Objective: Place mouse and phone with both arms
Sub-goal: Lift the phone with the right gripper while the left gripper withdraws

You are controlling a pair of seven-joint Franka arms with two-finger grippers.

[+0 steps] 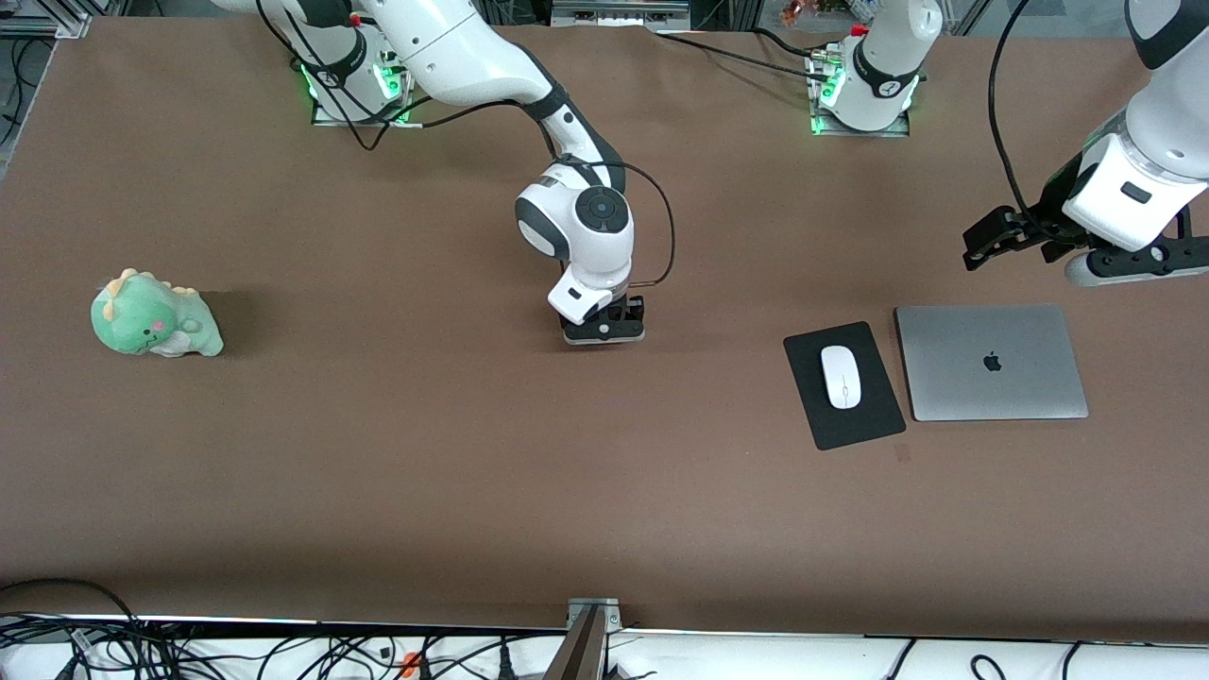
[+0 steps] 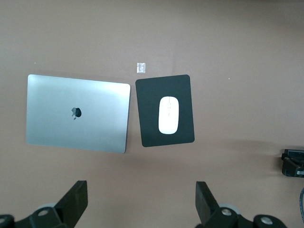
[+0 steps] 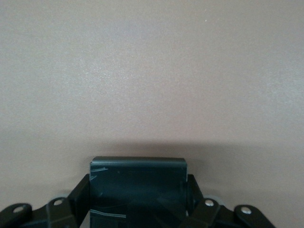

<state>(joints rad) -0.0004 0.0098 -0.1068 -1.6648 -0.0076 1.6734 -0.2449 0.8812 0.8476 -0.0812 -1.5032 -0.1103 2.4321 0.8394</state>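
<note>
Down at the middle of the brown surface (image 1: 472, 472), the right pincer (image 1: 604, 329) is pinching the phone (image 3: 137, 190), a small glossy black slab with rounded corners, well away from the mouse pad (image 1: 843, 384) toward the right arm's end. The mouse (image 1: 841, 376), white, glossy and oval with a thin central line, lies on that black pad, just beside the closed silver laptop (image 1: 990, 362). The left pincer (image 2: 142, 202) hangs spread wide above the surface near the laptop.

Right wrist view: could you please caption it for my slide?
Right end effector shut on the phone, low over the bare brown table.
</note>
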